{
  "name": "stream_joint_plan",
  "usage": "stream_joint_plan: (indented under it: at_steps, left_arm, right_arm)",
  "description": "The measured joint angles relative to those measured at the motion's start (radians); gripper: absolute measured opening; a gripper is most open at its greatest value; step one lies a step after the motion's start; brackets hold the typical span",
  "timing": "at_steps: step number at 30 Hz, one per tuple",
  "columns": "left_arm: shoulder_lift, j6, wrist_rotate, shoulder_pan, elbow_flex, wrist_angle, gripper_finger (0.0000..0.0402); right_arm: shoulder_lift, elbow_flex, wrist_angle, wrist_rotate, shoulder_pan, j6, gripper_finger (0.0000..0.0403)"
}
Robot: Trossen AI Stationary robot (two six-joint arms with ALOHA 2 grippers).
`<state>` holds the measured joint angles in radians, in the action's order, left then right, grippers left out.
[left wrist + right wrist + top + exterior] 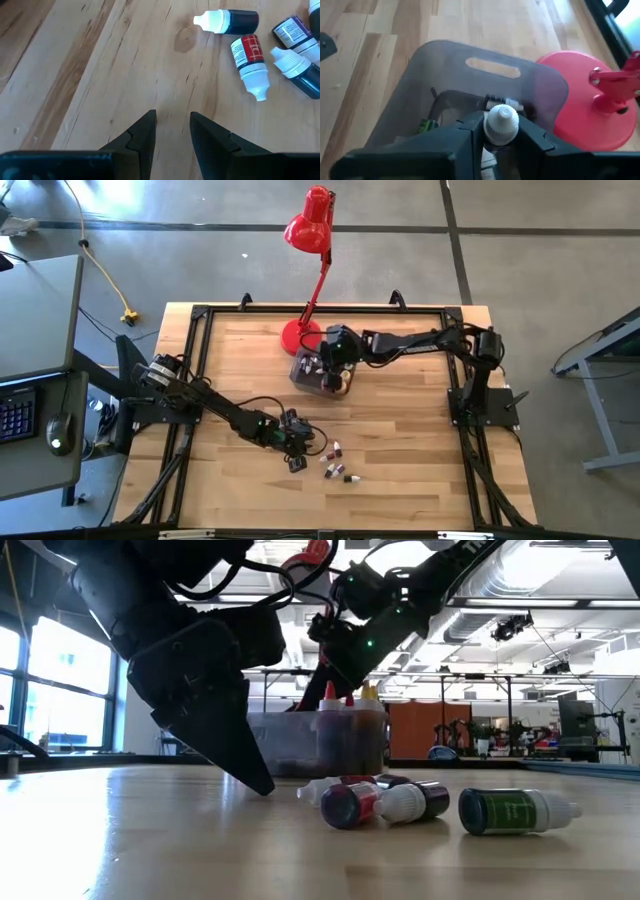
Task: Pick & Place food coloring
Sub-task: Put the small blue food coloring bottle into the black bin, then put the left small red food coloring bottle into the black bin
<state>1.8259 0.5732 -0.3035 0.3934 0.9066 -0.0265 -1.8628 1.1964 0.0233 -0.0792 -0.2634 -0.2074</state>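
Several tiny food coloring bottles lie on their sides on the wooden table: a dark maroon one (235, 21), a red-labelled one (248, 59), a purple-labelled one (295, 31), and a green one (512, 811). My left gripper (172, 125) is open and empty, low over the table just beside them (296, 452). My right gripper (502, 132) is shut on a white-capped bottle (502, 121) above the grey tub (470, 85). The tub stands at the far middle of the table (316, 373) and holds more bottles standing upright (345, 725). My right gripper pinches the bottle between its two fingers, just below the white cap (502, 134). The fingers come from above, pointing down into the tub. The cap points up and the body hangs below, hidden by the fingers. I cannot tell whether its bottom rests on anything.
A red desk lamp stands with its round base (585, 105) right behind the tub, its head (310, 225) past the table's far edge. A black frame (200, 315) runs around the table. Bare wood lies between the tub and the loose bottles.
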Motion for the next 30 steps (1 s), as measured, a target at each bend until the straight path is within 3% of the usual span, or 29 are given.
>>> stream_joint_plan:
  at_steps: [12,16,23,26,30]
  left_arm:
    - [0.000,0.012,-0.002,0.000,-0.001,-0.002,0.0120]
    - [0.000,0.028,-0.003,0.000,-0.001,-0.008,0.0120]
    - [0.002,-0.010,0.028,-0.001,-0.003,-0.072,0.0120]
    - [0.002,-0.054,0.069,-0.001,-0.003,-0.094,0.0120]
    - [0.002,-0.071,0.098,0.000,-0.003,-0.102,0.0120]
  right_arm:
    - [0.015,0.004,0.028,0.003,-0.003,-0.001,0.0173]
    - [0.078,0.053,0.075,0.021,0.040,-0.023,0.0177]
    - [0.203,0.161,0.310,0.028,0.175,-0.036,0.0159]
    - [0.255,0.185,0.398,0.103,0.240,-0.038,0.0152]
    - [0.326,0.194,0.451,0.279,0.311,-0.066,0.0150]
